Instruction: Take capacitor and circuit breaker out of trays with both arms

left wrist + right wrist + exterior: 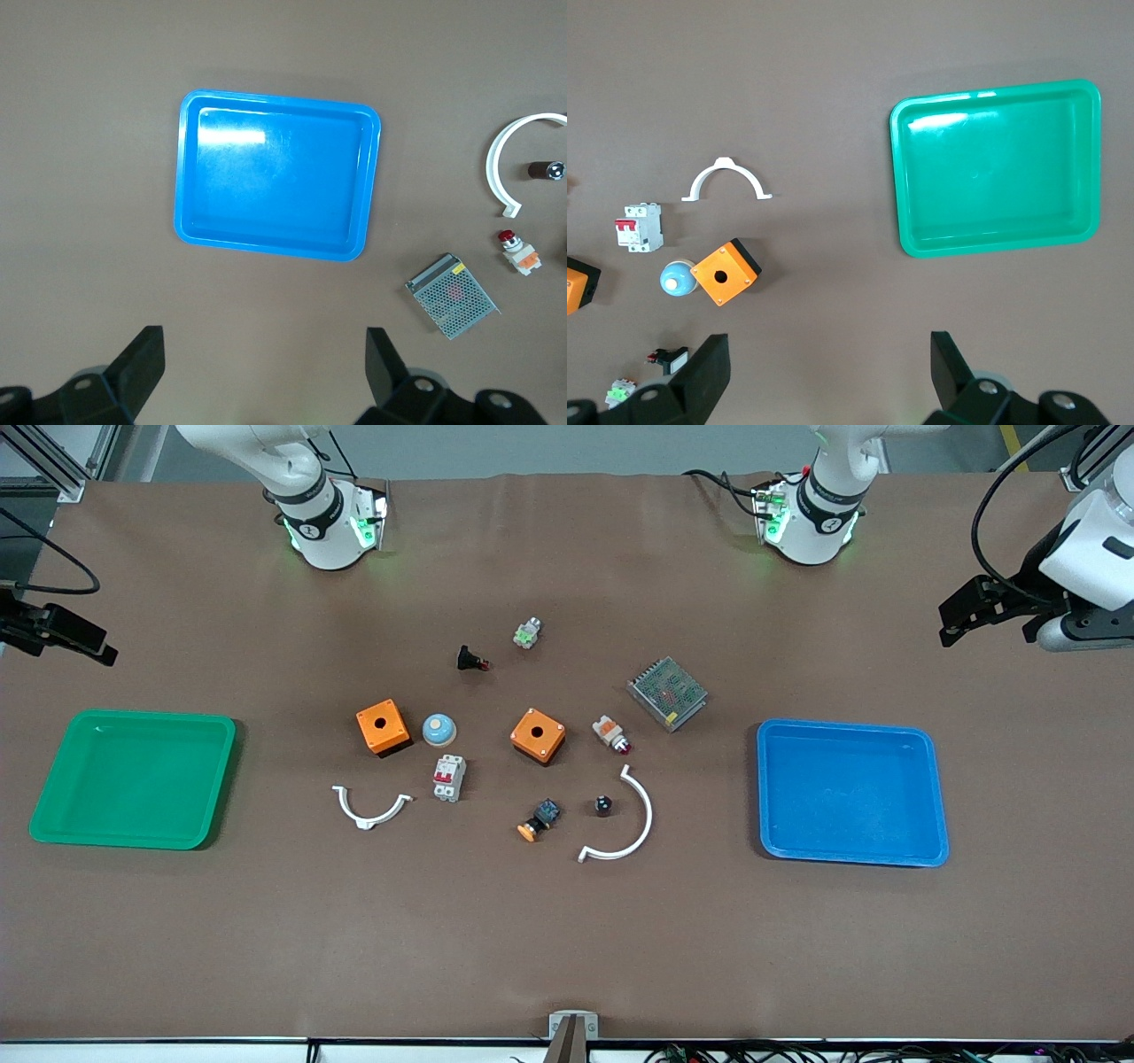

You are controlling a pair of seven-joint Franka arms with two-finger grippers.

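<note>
The capacitor (603, 805), a tiny black cylinder, lies on the table inside the curve of a white arc clip (631, 825); it also shows in the left wrist view (546, 170). The breaker (449, 777), a light-grey block with red levers, lies just nearer the front camera than a blue dome (438, 729); it also shows in the right wrist view (639, 227). My left gripper (983, 615) (263, 372) is open and empty, up over the table's left-arm end by the blue tray (930, 797). My right gripper (62, 633) (828, 372) is open and empty over the right-arm end by the green tray (53, 806).
Around the two parts lie two orange boxes (383, 726) (538, 735), a second white arc clip (370, 808), a metal mesh power supply (667, 693), an indicator lamp (611, 732), an orange-capped button (539, 820), a black push-button (471, 660) and a green-lit button (527, 633).
</note>
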